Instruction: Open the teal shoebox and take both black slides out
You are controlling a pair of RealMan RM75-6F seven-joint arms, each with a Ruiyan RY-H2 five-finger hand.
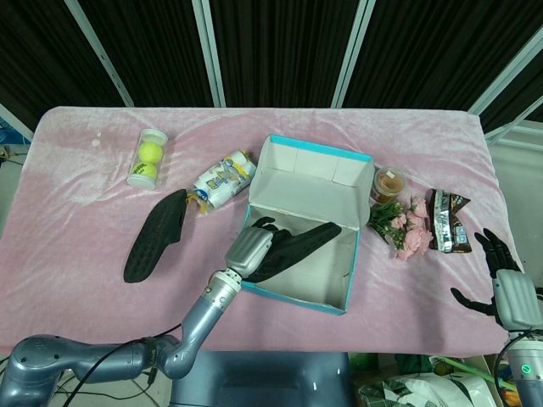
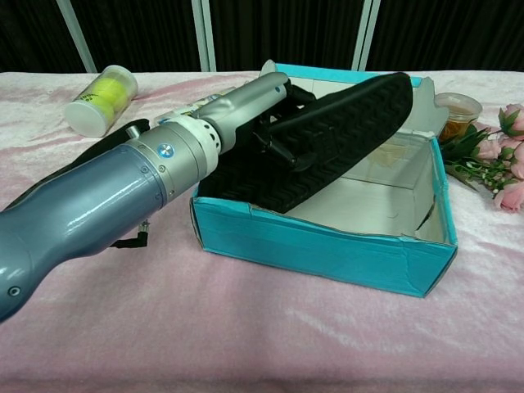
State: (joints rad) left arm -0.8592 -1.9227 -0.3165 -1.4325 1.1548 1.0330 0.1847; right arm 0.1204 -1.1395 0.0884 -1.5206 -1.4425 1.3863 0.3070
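The teal shoebox [image 1: 346, 292] [image 2: 327, 254] stands open at mid-table, its lid tilted up at the back. My left hand [image 1: 249, 248] [image 2: 246, 102] grips one black slide [image 1: 293, 246] [image 2: 327, 131], lifted and tilted with its sole up, one end high over the box and the other low at the box's left wall. The other black slide [image 1: 156, 234] [image 2: 49, 182] lies on the pink cloth left of the box, mostly hidden behind my arm in the chest view. My right hand [image 1: 502, 284] hangs open off the table's right front edge, holding nothing.
A clear tube of tennis balls [image 1: 147, 158] [image 2: 101, 98] and a wrapped package [image 1: 223, 179] [image 2: 192, 115] lie at the back left of the box. A small jar [image 1: 389, 184] [image 2: 458, 110], pink flowers [image 1: 402, 225] [image 2: 495, 168] and a snack bag [image 1: 448, 222] sit to the right.
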